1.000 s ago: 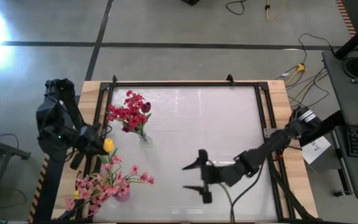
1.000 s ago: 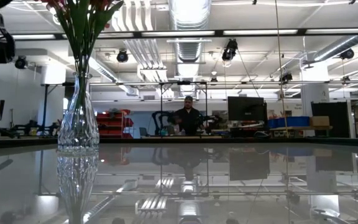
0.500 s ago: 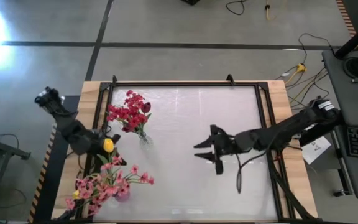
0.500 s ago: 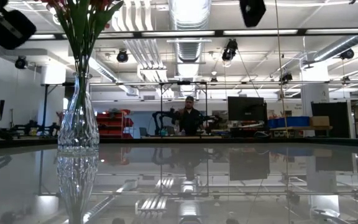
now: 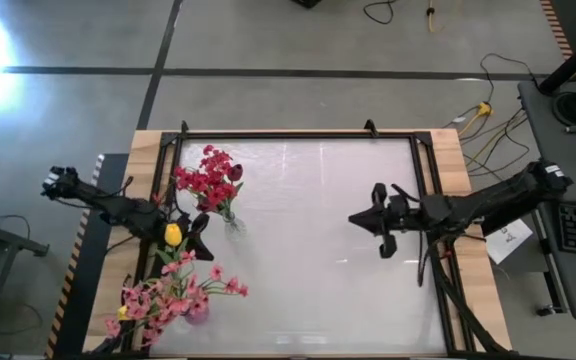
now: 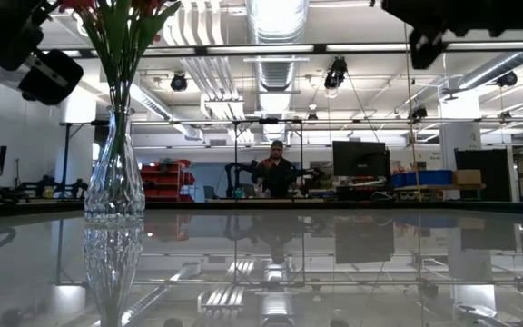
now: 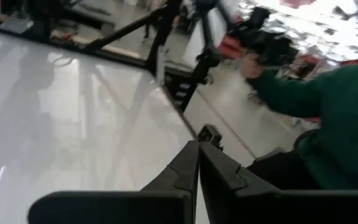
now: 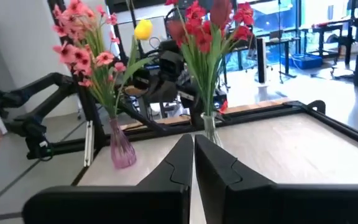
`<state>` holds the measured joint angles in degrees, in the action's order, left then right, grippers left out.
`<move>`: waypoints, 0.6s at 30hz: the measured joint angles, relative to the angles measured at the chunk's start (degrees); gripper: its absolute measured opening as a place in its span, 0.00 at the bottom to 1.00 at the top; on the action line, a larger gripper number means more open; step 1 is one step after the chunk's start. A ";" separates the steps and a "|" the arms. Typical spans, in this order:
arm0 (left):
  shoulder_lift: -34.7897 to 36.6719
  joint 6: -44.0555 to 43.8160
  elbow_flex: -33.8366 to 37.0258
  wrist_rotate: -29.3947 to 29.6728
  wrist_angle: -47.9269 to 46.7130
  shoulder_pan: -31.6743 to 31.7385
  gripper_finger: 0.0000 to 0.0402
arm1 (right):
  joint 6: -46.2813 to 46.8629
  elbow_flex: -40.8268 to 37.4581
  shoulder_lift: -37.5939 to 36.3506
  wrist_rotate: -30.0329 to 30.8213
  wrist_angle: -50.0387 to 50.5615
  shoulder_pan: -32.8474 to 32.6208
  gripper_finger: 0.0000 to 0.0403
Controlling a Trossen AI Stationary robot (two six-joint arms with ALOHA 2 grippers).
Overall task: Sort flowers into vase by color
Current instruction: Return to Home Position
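homing: left gripper, clamped empty, sits right beside the yellow tulip, so it should probably lift clear of the stems first | right gripper clamped empty over the table's right side | red flowers in clear vase, pink flowers in purple vase | overhead, blooms mostly hide purple vase; low view crops blossoms

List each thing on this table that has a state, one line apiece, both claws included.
Clear cut-glass vase: upright, holding the red blossom sprays.
Small purple vase: upright, holding pink blossom sprays and a yellow tulip bud.
Left claw: shut, empty, in the air beside the yellow bud.
Right claw: shut, empty, in the air over the right side of the white tabletop.
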<state>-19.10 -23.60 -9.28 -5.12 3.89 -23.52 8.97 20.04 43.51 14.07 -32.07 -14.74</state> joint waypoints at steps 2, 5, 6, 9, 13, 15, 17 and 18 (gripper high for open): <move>1.35 1.80 0.11 -1.18 -0.36 0.54 0.00 | -0.02 -3.02 -3.28 0.08 -0.23 -0.03 0.02; 3.57 5.04 0.47 -1.15 -2.36 0.80 0.00 | -0.47 -7.41 -8.24 0.76 -0.42 0.07 0.02; 4.40 5.76 0.86 -0.54 -2.64 0.77 0.00 | -0.69 -8.73 -9.86 0.94 -0.39 0.15 0.02; 7.71 7.06 3.65 0.31 -1.36 0.80 0.00 | -1.53 -12.26 -14.90 0.96 -0.44 0.17 0.02; 13.30 7.22 8.75 1.58 1.19 0.79 0.00 | 0.25 -16.64 -21.80 0.90 0.08 0.41 0.02; 15.87 7.00 8.56 2.48 -1.44 0.82 0.00 | 1.48 -19.13 -25.31 0.52 1.15 0.98 0.02; 18.23 7.98 8.64 2.95 -2.19 0.86 0.00 | 3.30 -19.25 -28.60 0.32 6.83 1.94 0.02; 19.15 8.73 8.68 2.99 -2.35 0.86 0.00 | 4.32 -19.27 -30.04 -0.15 10.51 2.61 0.02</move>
<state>0.05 -14.87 -0.60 -2.13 1.54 -22.65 13.29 0.77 13.47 13.91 -21.57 -12.13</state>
